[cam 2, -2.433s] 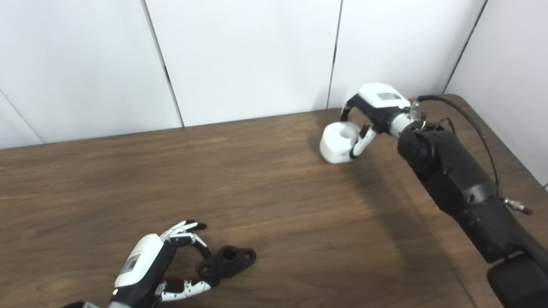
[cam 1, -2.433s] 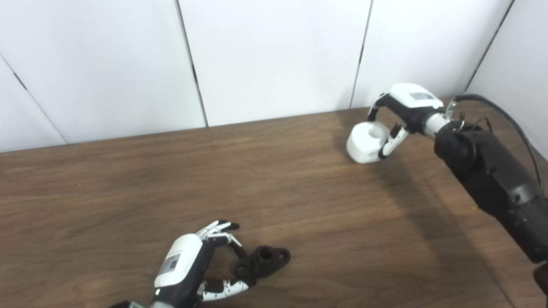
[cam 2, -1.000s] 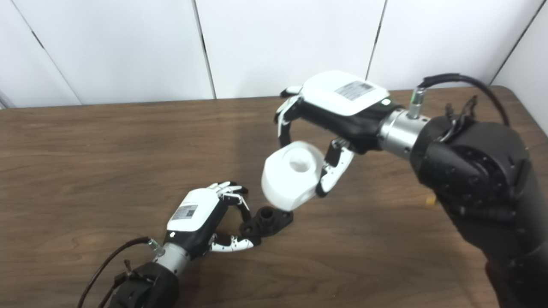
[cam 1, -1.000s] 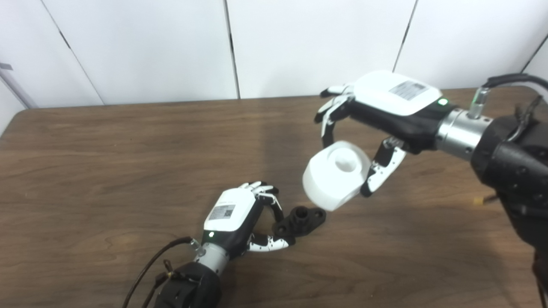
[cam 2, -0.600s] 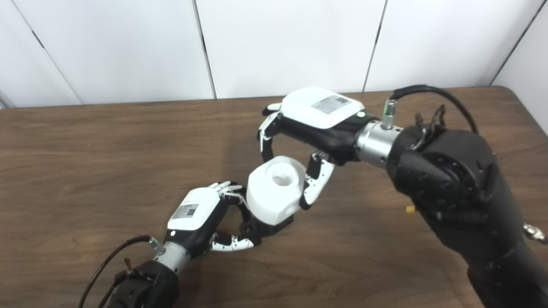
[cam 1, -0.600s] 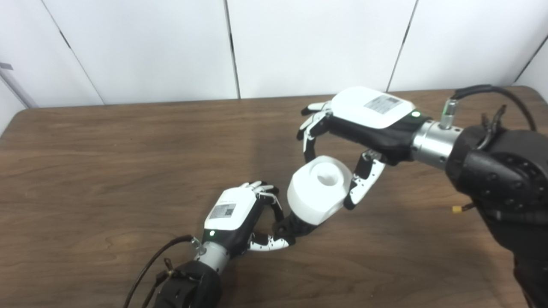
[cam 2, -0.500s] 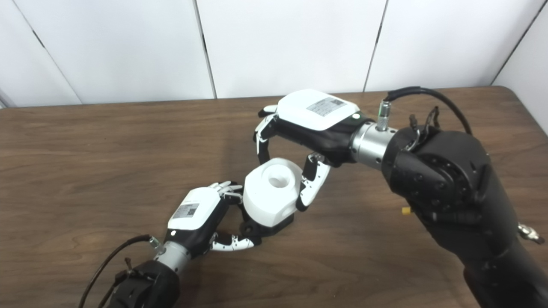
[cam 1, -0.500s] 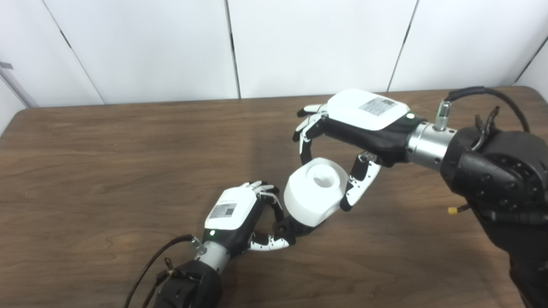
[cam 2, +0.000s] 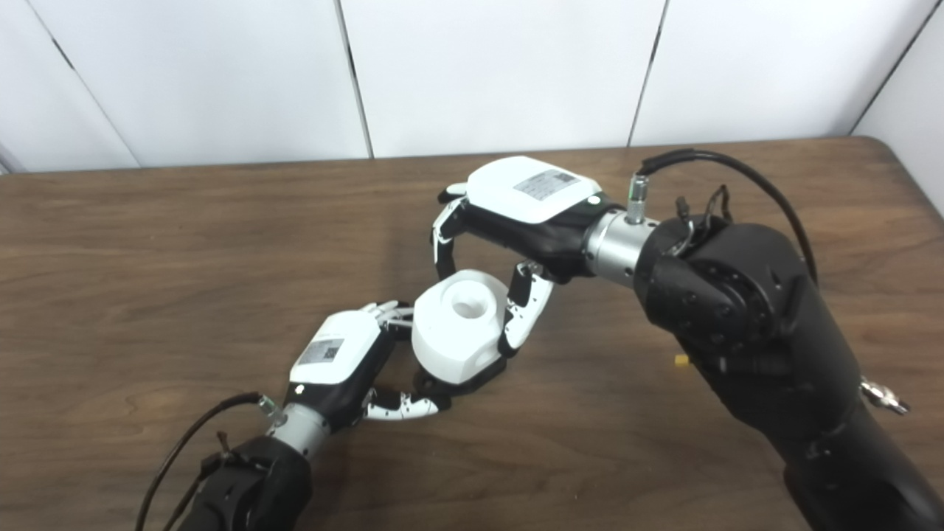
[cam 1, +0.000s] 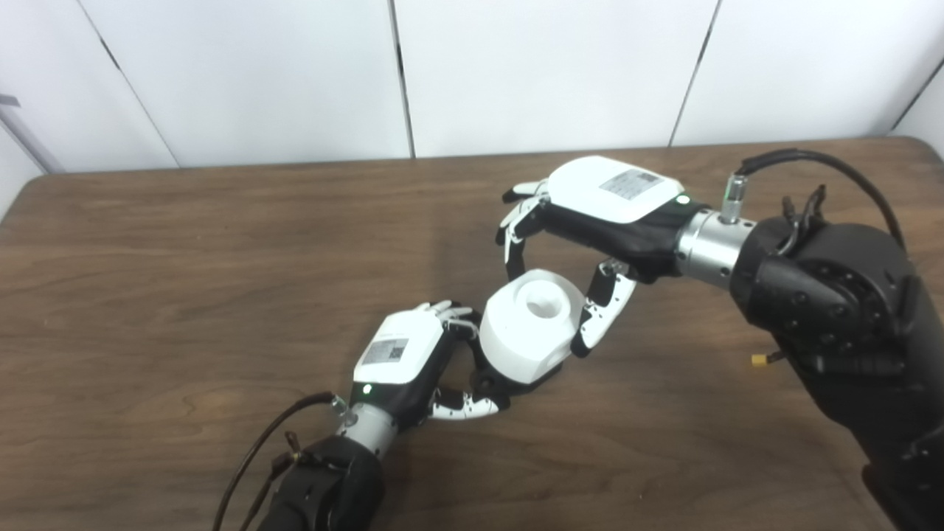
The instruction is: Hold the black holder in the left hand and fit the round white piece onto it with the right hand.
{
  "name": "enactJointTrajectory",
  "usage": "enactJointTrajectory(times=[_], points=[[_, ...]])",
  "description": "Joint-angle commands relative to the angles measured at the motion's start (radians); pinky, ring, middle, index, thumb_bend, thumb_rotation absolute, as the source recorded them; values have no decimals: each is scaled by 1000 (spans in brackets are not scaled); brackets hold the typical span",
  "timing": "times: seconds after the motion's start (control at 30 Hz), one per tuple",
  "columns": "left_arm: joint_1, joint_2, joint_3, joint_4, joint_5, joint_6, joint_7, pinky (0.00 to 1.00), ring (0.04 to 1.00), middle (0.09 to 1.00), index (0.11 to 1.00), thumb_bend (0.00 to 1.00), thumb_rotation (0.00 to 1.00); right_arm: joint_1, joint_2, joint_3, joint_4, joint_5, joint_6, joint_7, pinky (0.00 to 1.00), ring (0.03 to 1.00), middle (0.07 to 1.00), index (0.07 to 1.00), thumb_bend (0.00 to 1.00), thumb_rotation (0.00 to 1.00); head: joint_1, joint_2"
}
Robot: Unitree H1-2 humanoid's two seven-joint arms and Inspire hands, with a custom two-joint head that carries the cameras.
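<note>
Nearest the bottom edge, left hand (cam 1: pixel 402 361) low on the wooden table (cam 1: pixel 184 295), fingers and thumb curled around the near end of the black holder (cam 1: pixel 490 383). Grip looks closed on it, though actual contact hard to confirm behind the knuckles. Directly over that holder, touching or nearly so, round white piece (cam 1: pixel 527 324), tilted a little, recessed socket in its top face turned up toward the cameras. Only a dark sliver of holder visible beneath the piece's lower rim; its raised boss and far lobe hidden, so seating depth not readable. Just beyond, right hand (cam 1: pixel 590 221) arched above the piece, fingers clamped on its far side, thumb (cam 1: pixel 601 317) pressed on its right flank. Judged from this: remaining move straight down along the piece's own axis onto the boss, right hand as the mover, left as the anchor. Underside of the piece unseen in both views.
</note>
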Motion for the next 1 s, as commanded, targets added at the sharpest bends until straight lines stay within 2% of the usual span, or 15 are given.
enactJointTrajectory(times=[0.0,0.6,0.97], points=[[46,8,-15,32,14,60,-87,912,914,841,494,501,52,-28,3,-5,0,-14,-33,-41,904,931,786,483,524,134,0,1],[54,3,-18,7,9,77,-95,912,914,841,494,501,50,6,24,0,43,-14,-64,-49,896,951,807,483,523,129,0,10],[56,3,-21,6,15,72,-97,907,913,840,494,502,50,8,37,5,66,-50,-81,-81,902,940,797,483,523,131,3,9]])
